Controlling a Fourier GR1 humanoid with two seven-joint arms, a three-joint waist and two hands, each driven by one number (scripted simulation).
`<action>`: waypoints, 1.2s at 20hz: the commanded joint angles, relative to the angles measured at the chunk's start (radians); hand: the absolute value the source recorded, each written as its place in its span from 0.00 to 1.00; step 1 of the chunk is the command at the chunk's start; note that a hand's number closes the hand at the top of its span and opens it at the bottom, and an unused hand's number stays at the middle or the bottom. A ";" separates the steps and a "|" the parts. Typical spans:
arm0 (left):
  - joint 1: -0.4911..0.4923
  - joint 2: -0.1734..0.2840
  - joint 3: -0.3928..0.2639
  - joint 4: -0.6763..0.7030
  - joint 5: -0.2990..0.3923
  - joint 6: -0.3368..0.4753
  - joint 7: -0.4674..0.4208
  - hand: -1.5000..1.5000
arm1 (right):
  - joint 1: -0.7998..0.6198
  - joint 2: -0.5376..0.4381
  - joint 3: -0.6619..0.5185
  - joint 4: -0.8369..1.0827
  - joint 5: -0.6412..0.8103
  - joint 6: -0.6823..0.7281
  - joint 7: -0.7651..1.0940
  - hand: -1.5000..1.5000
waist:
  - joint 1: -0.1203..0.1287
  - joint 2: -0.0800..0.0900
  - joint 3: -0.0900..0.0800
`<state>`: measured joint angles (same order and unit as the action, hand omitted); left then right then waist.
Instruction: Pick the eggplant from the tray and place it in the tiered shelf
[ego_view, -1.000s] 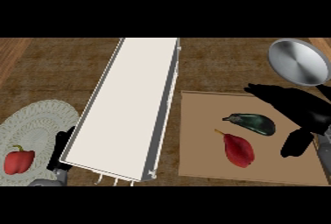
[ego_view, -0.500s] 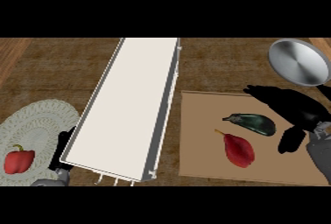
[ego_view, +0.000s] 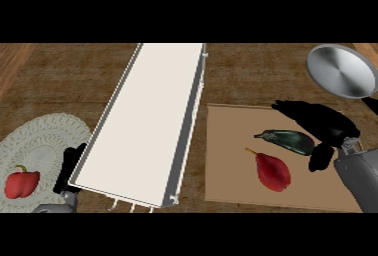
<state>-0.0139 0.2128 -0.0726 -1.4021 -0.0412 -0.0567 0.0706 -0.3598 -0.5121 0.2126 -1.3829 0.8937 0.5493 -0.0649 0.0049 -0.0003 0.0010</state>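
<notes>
So we're at the reach-in stage here, nothing's been picked up yet as far as I can tell. The eggplant is lying on the tray, up toward the tray's 1 o'clock corner, with a red pepper just beside it at about 7 o'clock from it, close but I can't say if they touch. The right robot hand is over the tray's right side, fingers spread out and relaxed, stretched toward 10 o'clock above the eggplant, thumb hanging down at the eggplant's 4 o'clock end. It isn't wrapped round anything, so I'd call it released and hovering right at the eggplant, maybe brushing it, hard to tell from this angle. The left robot hand just sits down at 8 o'clock by the shelf's near corner, open and resting, doing nothing. The shelf is the long pale thing running up the middle of the counter, well to the left of the tray. There's also a plate at far left with another pepper on it, and a steel pan at 1 o'clock. My guess for next: drop the hand a bit, curl round the eggplant without snagging that red pepper, lift, then swing left toward 9 o'clock to the shelf.
</notes>
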 joint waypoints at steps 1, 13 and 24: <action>-0.011 -0.037 -0.005 0.010 -0.033 0.004 0.007 0.50 | -0.016 0.063 -0.019 0.030 0.055 -0.002 -0.001 0.00 | -0.002 0.000 -0.001; 0.028 -0.041 0.030 -0.030 -0.040 -0.020 0.017 0.50 | 0.037 0.097 -0.031 0.048 0.128 -0.121 -0.170 1.00 | -0.003 0.000 -0.001; -0.009 -0.035 0.035 0.008 -0.044 -0.055 -0.004 0.50 | -0.150 0.048 0.050 0.121 0.129 -0.128 -0.500 1.00 | 0.022 0.008 0.000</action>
<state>-0.0039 0.1762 -0.0402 -1.4100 -0.0881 -0.1042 0.0470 -0.4544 -0.4325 0.1934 -1.2859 1.0214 0.4220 -0.3892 0.0162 0.0021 0.0014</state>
